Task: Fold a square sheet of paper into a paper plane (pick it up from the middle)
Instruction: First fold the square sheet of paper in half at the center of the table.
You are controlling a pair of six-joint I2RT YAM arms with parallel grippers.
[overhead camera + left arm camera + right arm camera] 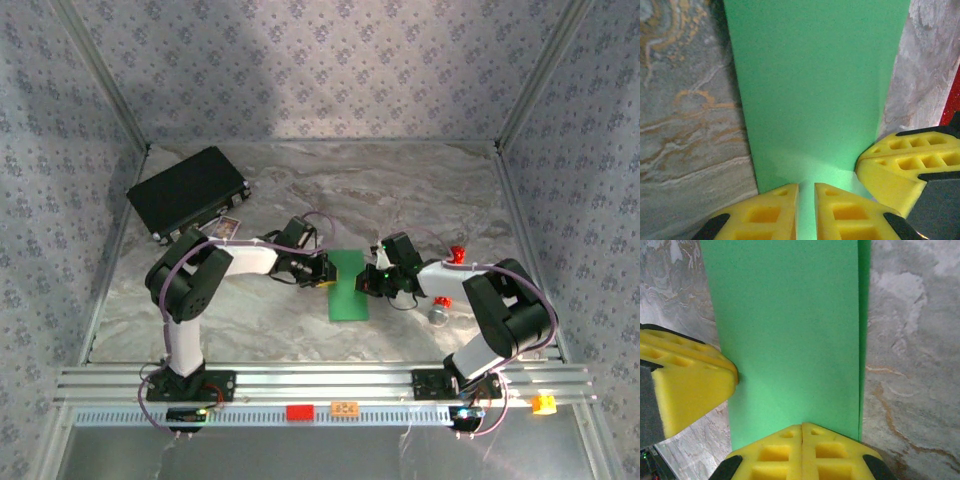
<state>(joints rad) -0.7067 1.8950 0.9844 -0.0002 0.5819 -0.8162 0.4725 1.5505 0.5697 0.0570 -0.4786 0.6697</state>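
Left tool: the jaws are standing a thin slit apart, with green showing through the slit. The tips are coming down on the paper at one long side. I cannot tell whether it is nipping the sheet or only bearing down on it.

Right tool: clenched, pads almost meeting, most likely with the thin sheet nipped between them. The closed tip is resting on the paper at the other long side.

Judgement: the two tools are facing each other across the strip. They are pinning both sides so the fold is lying flat rather than springing open.

The paper is lying at the middle of the bench, between the tools. It is showing as a narrow rectangle rather than a full square, plain bright green. In the right wrist view a second layer is peeking out as a darker sliver along one long side, so the edges are not quite lining up. No nose folds or dart point are showing; I am judging this an early stage.
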